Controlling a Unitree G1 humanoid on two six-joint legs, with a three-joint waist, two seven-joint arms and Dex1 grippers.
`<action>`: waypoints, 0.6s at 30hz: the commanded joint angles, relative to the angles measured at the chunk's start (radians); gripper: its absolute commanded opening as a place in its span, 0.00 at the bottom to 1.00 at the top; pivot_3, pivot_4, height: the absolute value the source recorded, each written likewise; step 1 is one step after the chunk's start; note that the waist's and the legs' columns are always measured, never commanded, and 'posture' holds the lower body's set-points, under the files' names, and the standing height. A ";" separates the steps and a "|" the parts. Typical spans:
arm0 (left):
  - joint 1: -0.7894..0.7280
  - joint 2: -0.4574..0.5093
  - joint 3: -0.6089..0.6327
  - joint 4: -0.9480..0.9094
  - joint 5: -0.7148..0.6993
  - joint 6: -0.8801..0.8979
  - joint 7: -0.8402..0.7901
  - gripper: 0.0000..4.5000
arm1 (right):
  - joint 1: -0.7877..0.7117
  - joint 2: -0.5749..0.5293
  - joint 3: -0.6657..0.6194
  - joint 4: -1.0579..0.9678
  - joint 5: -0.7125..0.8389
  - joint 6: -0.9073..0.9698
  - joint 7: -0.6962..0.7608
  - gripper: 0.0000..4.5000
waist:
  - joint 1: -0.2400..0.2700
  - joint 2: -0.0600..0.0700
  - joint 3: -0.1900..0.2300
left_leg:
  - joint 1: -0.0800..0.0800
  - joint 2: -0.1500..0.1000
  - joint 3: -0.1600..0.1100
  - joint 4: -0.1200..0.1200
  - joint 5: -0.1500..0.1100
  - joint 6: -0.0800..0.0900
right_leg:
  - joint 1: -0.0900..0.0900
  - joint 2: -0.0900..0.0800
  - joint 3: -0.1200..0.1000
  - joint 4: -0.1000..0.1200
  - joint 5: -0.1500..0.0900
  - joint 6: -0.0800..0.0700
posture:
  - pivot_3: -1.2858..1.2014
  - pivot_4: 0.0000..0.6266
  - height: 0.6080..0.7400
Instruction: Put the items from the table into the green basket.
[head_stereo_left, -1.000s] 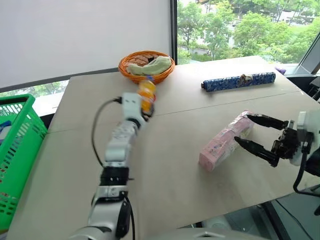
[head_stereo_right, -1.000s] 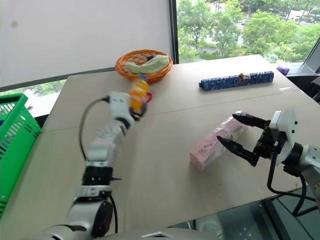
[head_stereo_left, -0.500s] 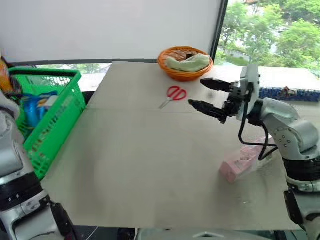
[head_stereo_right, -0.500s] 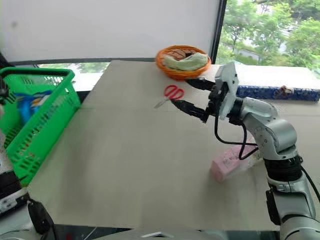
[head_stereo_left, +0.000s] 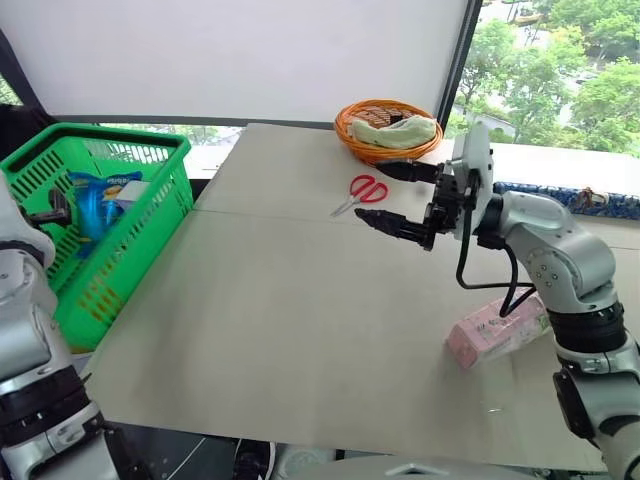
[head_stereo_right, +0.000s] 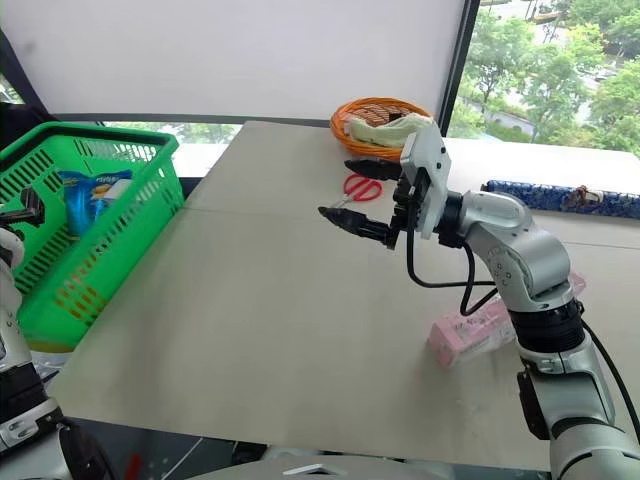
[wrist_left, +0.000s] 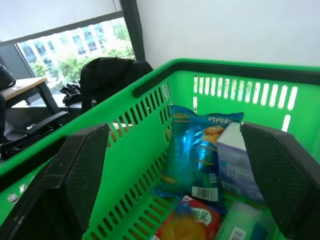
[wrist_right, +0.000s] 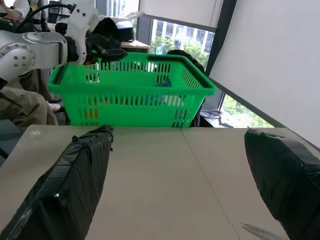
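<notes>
Left hand (wrist_left: 170, 200) over green basket (head_stereo_left: 150, 150), fingers apart, nothing held; blurred orange shape below among packets, likely bottle. Right hand (head_stereo_left: 400, 197) fingers apart, empty, above table (head_stereo_left: 280, 330). Pink pack (head_stereo_left: 497, 330) on table near front edge. Next: bring right hand back over pack, grip across narrow width.

A round orange wicker basket (head_stereo_left: 388, 131) holding a pale green cloth (head_stereo_left: 396, 130) is seen by the window. Red-handled scissors (head_stereo_left: 361, 191) are laid just before it.
</notes>
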 joint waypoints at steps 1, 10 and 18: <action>-0.092 0.003 0.026 -0.004 -0.031 -0.087 0.023 0.99 | 0.015 -0.014 -0.043 -0.028 -0.007 -0.011 -0.013 1.00 | -0.001 -0.001 0.000 | 0.000 0.000 0.000 0.000 0.000 0.000 | 0.000 0.000 0.000 0.000 0.000 0.000 | 0.57 0.00 0.98; -0.240 -0.127 -0.401 0.008 -0.144 -0.062 -0.271 0.99 | 0.196 -0.134 -0.201 -0.072 -0.045 -0.008 -0.076 1.00 | -0.011 0.000 -0.002 | 0.000 -0.002 0.000 0.002 0.003 -0.003 | 0.003 -0.002 0.000 -0.002 0.000 0.000 | 0.50 0.00 0.98; -0.511 -0.326 -0.890 0.332 -0.108 -0.072 -0.688 0.99 | 0.562 -0.220 -0.450 -0.328 0.013 0.098 -0.174 1.00 | -0.145 0.010 -0.006 | 0.000 -0.001 0.005 0.001 0.004 0.004 | 0.004 0.001 0.004 -0.002 0.000 0.000 | 0.41 0.00 0.98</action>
